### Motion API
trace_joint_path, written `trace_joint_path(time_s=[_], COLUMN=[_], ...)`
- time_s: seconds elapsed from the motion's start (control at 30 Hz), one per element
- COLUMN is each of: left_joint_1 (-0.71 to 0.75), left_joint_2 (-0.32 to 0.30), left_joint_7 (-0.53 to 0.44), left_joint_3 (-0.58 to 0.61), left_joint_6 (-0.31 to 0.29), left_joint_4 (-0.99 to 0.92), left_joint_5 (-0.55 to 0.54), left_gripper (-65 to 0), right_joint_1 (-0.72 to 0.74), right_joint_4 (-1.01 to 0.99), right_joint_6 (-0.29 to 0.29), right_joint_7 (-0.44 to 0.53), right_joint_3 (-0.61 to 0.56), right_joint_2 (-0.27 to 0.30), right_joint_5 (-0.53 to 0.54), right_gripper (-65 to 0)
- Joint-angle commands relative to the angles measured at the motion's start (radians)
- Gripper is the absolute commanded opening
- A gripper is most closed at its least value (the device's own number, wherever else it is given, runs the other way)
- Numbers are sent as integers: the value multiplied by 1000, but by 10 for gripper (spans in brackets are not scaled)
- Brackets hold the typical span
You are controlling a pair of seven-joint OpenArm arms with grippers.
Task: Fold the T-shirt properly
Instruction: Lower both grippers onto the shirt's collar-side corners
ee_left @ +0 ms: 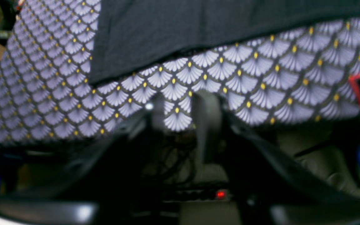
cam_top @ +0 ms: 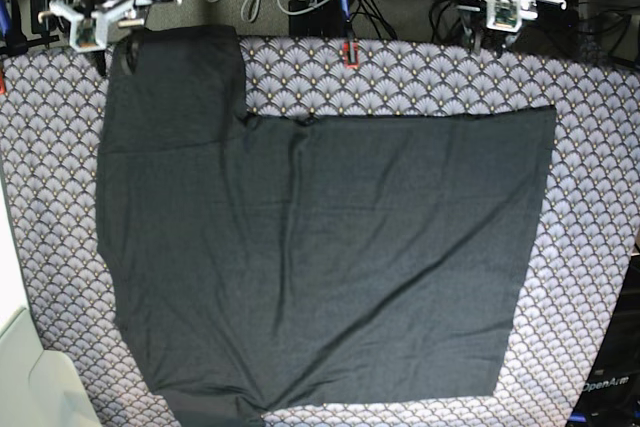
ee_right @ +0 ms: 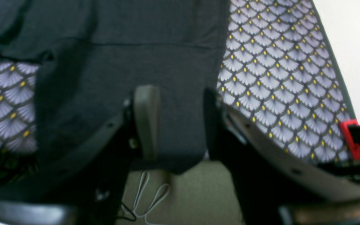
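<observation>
Currently the T-shirt (cam_top: 320,257) lies spread flat on the patterned cloth (cam_top: 590,197) covering the tabletop, one sleeve (cam_top: 180,72) reaching the far edge. Right gripper (ee_right: 177,122) sits at that sleeve's end, jaws apart, fabric below them and not pinched. Left gripper (ee_left: 180,109) hovers at the far edge, jaws apart, clear of the shirt hem.

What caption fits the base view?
Dark T-shirt spread on fan-patterned cloth, both grippers at its far edge.
</observation>
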Motion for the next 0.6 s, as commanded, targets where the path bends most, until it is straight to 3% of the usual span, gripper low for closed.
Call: trace_joint_path(time_s=[0.0,0.1,0.23,0.37,0.57], left_joint_1=[-1,-24,-74,-110,-151], left_joint_2=[-12,-45,-101,-129,-126], left_joint_7=[-22,19,165,240,294], left_joint_3=[-4,-10,-13,-57,-146], left_joint_6=[5,5,5,7,7], left_joint_4=[20,18,20,20,21], left_joint_5=[-37,-139,-278,-386,-428], left_gripper=[-428,-428,-428,-427,-426], right_joint_1=[3,57,158,272,411], right_joint_4=[14,14,11,-9,-85], right_joint_6=[1,7,156,254,319], right_joint_7=[-12,-114,-260,-424,-550], right_joint_3=[2,2,21,80,191], right_joint_2=[9,23,23,16,20], right_joint_5=[10,12,12,12,12], right_gripper=[-384,-383,-383,-383,-382])
